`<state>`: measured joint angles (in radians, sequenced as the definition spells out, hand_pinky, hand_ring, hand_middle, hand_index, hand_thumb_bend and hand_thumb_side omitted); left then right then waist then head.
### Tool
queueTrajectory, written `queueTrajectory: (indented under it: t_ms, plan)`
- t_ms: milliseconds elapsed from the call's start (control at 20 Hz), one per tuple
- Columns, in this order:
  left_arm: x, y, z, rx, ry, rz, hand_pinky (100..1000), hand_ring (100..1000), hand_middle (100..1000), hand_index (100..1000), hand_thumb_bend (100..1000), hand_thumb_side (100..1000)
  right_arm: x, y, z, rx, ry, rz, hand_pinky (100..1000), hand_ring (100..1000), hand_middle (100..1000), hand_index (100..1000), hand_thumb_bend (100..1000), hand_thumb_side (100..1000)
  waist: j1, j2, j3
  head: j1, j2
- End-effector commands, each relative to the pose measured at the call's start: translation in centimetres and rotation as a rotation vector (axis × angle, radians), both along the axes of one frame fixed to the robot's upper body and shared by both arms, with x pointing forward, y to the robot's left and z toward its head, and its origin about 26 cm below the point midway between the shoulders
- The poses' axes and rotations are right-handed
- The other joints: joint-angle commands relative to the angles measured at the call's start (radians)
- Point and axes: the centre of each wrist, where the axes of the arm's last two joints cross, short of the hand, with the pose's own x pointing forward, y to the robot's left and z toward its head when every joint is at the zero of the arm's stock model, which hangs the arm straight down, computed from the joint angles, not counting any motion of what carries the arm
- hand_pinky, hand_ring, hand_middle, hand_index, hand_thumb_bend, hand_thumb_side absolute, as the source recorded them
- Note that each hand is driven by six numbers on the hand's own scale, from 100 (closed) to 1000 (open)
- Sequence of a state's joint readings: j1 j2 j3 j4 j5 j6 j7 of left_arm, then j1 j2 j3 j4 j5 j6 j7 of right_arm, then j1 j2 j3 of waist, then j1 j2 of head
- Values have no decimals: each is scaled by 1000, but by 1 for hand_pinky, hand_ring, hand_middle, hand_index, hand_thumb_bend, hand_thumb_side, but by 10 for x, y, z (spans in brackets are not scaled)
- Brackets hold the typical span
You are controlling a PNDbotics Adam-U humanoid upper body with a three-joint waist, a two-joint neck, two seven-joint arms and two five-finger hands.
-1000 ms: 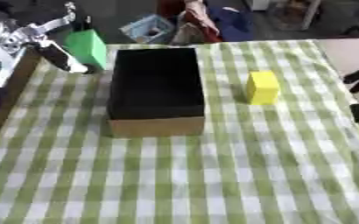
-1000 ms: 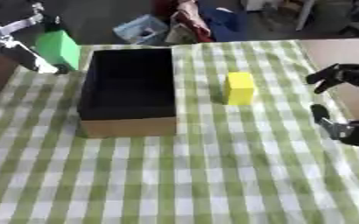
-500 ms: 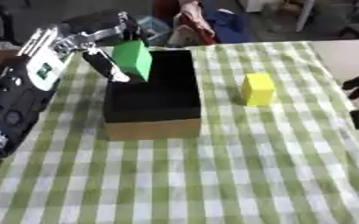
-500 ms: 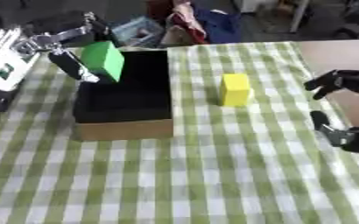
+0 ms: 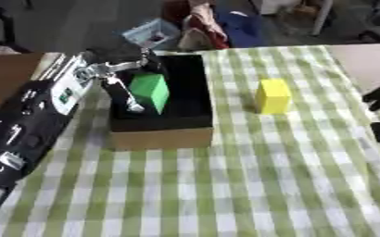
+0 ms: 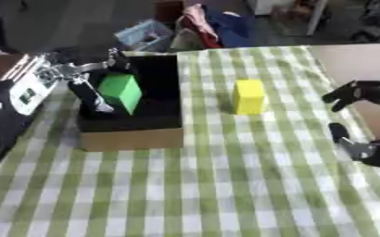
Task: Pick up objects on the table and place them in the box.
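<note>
The left hand [image 5: 116, 76] has its fingers [image 5: 127, 95] and thumb pinched round the green block [image 5: 150, 91], which hangs tilted over the open mouth of the box [image 5: 165, 136], toward the box's 9 o'clock side. The step in hand looks like the placing of this first block. The next move probably calls for lowering a little and spreading the fingers so the block drops inside, then drawing the arm clear of the box wall.

At 3 o'clock of the box, well apart, the yellow block [image 5: 273, 95] stands upright on the checked bench [image 5: 225, 185], untouched.

The right hand [image 6: 364, 120] idles at the 3 o'clock edge, fingers curled, empty.

Counted: one box, one green block, one yellow block.
</note>
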<state>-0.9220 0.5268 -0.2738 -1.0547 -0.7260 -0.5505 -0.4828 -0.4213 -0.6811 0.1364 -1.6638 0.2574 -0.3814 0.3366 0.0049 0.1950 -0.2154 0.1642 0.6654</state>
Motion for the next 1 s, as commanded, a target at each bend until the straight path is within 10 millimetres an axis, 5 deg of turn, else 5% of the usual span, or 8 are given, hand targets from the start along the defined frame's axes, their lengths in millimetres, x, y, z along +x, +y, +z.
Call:
queueTrajectory:
  t_ms: [50,300,550,850,1000]
  plan:
    - [-1,9,12,-10,0,9,714,599,626,775,624,412,0,-6,8,-4,-16,-14,745,668,716,826,100,265,-6,-15,3,-3,-12]
    - [-10,18,25,-121,-1,9,744,624,658,780,684,470,0,-10,9,-6,-25,-34,746,671,721,835,100,260,-12,-21,18,-14,-9]
    - [-32,23,53,-284,-49,-37,730,576,603,754,646,418,2,-14,18,-24,-52,-43,747,676,727,841,132,237,-20,-27,41,-29,-7]
    - [-95,32,87,-497,-161,-127,717,543,562,731,607,326,9,-21,41,-76,-93,-51,749,688,738,849,150,246,-34,-31,93,-59,-1]
    - [-126,35,92,-611,-185,-151,715,536,552,727,588,299,15,-23,55,-117,-111,-52,751,697,749,855,228,233,-43,-30,120,-74,2]
